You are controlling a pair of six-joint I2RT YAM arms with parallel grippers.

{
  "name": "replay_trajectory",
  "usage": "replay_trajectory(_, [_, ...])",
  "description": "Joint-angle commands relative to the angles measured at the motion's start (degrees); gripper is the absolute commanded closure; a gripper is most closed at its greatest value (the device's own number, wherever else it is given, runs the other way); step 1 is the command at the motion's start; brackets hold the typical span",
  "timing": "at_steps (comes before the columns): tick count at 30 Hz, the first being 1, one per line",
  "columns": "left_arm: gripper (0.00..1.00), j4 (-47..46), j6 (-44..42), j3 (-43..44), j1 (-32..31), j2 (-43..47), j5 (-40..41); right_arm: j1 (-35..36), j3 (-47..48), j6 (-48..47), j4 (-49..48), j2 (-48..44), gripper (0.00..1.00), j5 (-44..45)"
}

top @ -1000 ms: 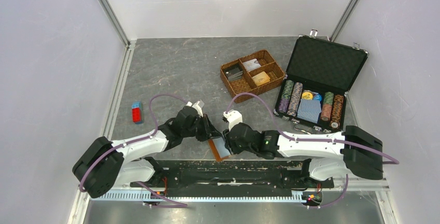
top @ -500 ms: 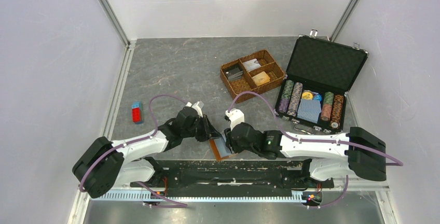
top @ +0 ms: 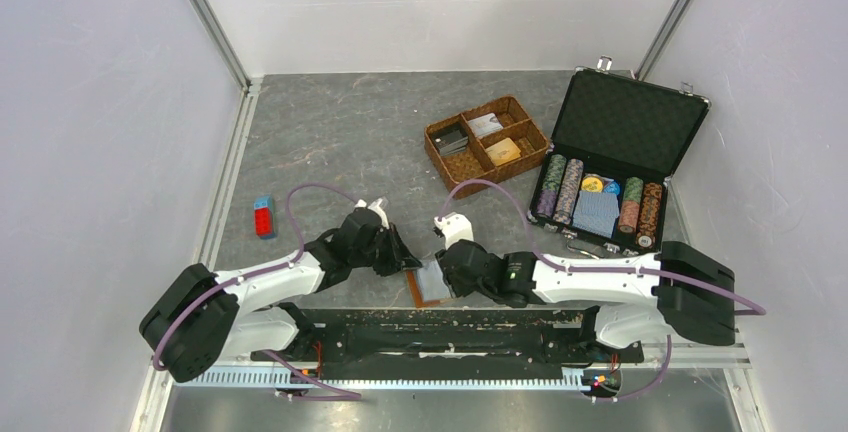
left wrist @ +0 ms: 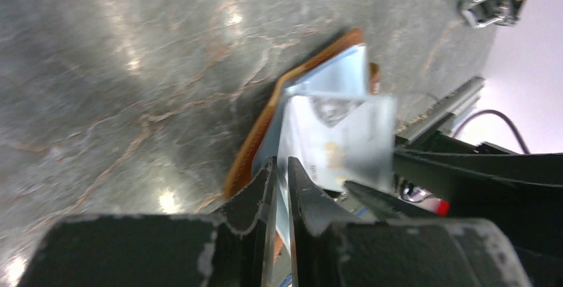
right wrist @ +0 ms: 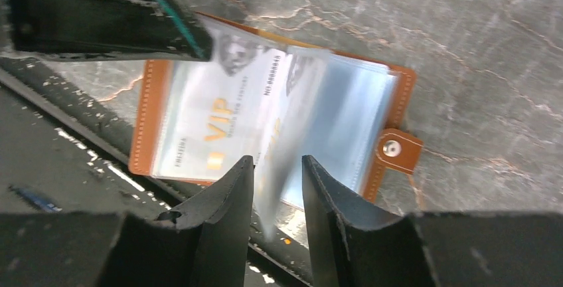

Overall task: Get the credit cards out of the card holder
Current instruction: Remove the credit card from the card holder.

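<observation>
The tan leather card holder (top: 430, 286) lies open at the table's near edge, between both grippers. Its clear sleeves fan out in the right wrist view (right wrist: 402, 88), snap tab (right wrist: 397, 151) to the right. A silvery credit card (right wrist: 219, 124) with gold "VIP" letters sits in a sleeve and also shows in the left wrist view (left wrist: 342, 147). My left gripper (top: 403, 260) (left wrist: 280, 167) is shut on that sleeve's edge. My right gripper (top: 446, 274) (right wrist: 277, 167) is open, with a blurred loose sleeve between its fingers.
A woven brown basket (top: 431, 136) with small items stands behind. An open black case (top: 625, 117) with poker chips (top: 560, 187) and a blue deck (top: 597, 214) is at the right. A red-blue block (top: 263, 217) lies left. The black front rail (top: 440, 317) is just below the holder.
The card holder has turned slightly. The right gripper has shifted slightly, and a sleeve is flipping between its fingers.
</observation>
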State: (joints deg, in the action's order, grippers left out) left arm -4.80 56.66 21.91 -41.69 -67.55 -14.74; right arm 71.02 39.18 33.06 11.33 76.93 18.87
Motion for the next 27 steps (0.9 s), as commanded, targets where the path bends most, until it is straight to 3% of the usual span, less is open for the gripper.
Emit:
replay_trajectory(1, [0.84, 7.9, -4.7, 1.1, 0.2, 1.9, 5.2, 0.1, -1.3, 0.9, 2.5, -1.7, 0.65, 7.5])
replay_trajectory(10, [0.67, 11.3, -5.4, 0.2, 0.2, 4.3, 6.1, -1.2, -1.7, 0.3, 3.1, -1.6, 0.66, 7.1])
replay_trajectory(17, [0.65, 11.0, -5.6, 0.5, 0.2, 3.9, 5.2, -2.4, 4.1, -2.9, 5.8, -6.5, 0.63, 4.3])
replay_trajectory(20, [0.66, 11.4, -5.4, 0.6, 0.2, 4.0, 5.3, -4.8, 1.5, -4.5, 0.7, -7.0, 0.63, -3.4])
replay_trajectory(27, [0.66, 14.0, -4.3, 1.7, 0.2, 8.4, 5.4, -12.2, -10.5, -0.4, -21.8, -7.6, 0.65, -26.3])
